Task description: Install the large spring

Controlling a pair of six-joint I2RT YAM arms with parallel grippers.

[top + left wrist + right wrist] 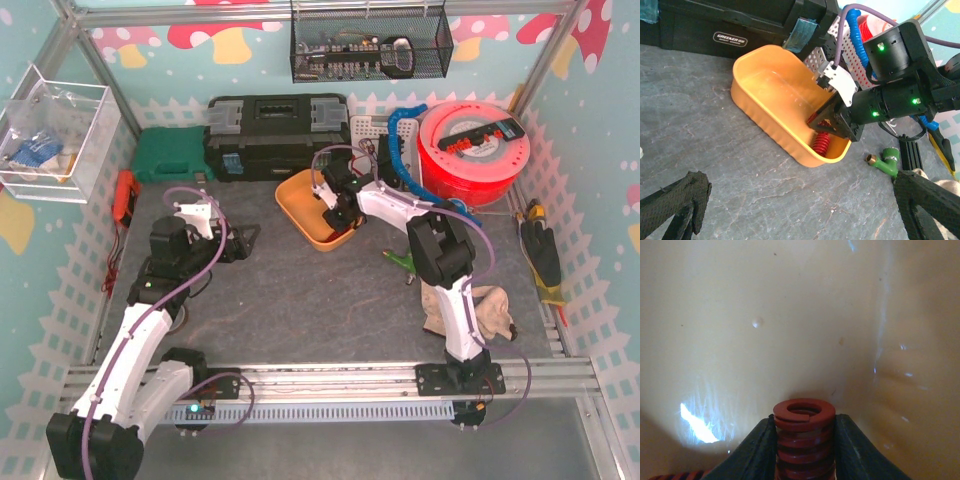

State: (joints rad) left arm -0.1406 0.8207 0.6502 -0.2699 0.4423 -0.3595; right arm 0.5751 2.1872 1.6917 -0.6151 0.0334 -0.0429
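**Right end effector clamping the large spring inside the orange tray**

At the far left, a clear box [50, 135] is hanging on the side wall, and a green case [168, 155] is lying at the back of the bench [300, 310]. The left end effector [243, 242] is hovering low over the bare bench surface, left of the tray. In the left wrist view its jaws are standing wide apart, with nothing between them, and it is facing the tray.

Behind it, a black toolbox [275, 135] is sitting against the back wall. Just in front of the toolbox, the orange tray [290, 195] is resting on the bench. The right end effector [340, 215] is reaching down into the tray's near end. Its fingers [757, 450] are pressing on either side of the large red spring [804, 412], gripping its coils, with one end ring showing just past the fingertips. In the left wrist view the spring's other end is sitting low in the tray's corner.

Right of the tray, a green fitting [400, 260] is lying on the bench. A red spool [475, 150] is standing at the back right, and a crumpled cloth [490, 305] is lying beside the right arm.
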